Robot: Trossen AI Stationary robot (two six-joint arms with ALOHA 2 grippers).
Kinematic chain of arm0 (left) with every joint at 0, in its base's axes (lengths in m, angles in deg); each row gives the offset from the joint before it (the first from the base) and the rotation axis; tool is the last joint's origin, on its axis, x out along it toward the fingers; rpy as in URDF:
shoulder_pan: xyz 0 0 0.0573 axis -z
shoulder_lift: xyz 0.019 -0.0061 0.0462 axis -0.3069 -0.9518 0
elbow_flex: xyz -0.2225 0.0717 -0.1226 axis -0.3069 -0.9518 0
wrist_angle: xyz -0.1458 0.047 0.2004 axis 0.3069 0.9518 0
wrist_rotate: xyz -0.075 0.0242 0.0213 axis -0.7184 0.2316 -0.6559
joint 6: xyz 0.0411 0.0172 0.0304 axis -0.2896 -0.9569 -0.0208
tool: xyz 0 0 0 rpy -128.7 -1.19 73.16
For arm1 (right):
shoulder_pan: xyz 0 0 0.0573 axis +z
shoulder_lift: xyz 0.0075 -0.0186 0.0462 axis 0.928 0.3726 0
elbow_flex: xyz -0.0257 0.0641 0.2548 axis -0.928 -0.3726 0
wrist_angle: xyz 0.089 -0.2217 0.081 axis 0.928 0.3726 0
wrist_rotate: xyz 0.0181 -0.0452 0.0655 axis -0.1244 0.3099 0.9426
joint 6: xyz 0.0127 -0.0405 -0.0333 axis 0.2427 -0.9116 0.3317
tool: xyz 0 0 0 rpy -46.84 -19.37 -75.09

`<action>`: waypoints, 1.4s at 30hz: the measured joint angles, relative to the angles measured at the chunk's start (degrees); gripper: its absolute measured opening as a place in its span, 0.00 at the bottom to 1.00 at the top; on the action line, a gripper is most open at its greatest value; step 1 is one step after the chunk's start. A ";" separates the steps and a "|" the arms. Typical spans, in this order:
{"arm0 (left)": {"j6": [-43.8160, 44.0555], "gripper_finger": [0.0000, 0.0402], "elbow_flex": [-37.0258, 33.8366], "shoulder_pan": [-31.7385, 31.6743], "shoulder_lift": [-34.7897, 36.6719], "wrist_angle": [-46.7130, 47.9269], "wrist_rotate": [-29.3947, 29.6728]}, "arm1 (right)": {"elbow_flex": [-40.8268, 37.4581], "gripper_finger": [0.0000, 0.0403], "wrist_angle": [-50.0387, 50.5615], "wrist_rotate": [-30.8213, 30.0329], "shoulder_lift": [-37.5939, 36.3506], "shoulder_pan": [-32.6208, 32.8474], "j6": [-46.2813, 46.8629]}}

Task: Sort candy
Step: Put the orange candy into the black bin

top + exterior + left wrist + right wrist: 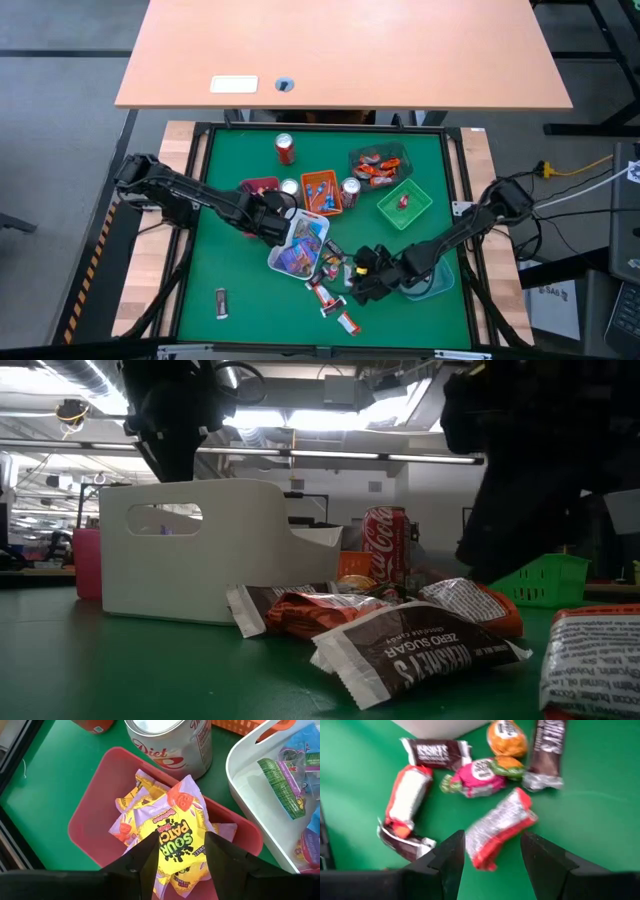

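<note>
Over the pink plastic tray point(95, 815), left gripper point(181, 857) parted around a yellow Sour Patch Kids packet point(175, 840); could snag neighbouring packets or clip the "Diet" silver soda can point(170, 745) just beside. Near the loose pile on the green mat point(220, 260), right gripper point(492, 852) part open, empty, straddling a red-and-silver wrapped bar point(500, 827); could nudge the pink sweet point(475, 777). Legible: Hershey's Zero Sugar wrapper point(415, 650), Coca-Cola can point(385, 540)

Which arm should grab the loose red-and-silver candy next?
Right, probably. The right claw is open, with the red-and-silver candy on the mat between its fingers. The left claw is over the pink tray, with a yellow Sour Patch packet between its fingers.
</note>
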 joint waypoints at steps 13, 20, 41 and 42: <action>0.04 0.37 0.00 0.02 0.00 -0.17 0.00 | 0.08 0.47 -2.96 -4.28 6.34 0.00 2.95; 0.04 0.37 -0.04 0.02 -0.02 -0.44 -0.02 | 0.17 0.45 -2.98 -4.50 7.00 0.00 2.79; 0.09 0.37 -0.04 0.04 -0.04 -1.05 0.00 | -0.15 0.23 -1.13 -0.84 0.11 -0.13 -5.24; 0.09 0.37 -0.04 0.04 -0.04 -1.03 0.00 | -0.13 0.23 -0.63 -0.49 -1.06 -0.43 -6.58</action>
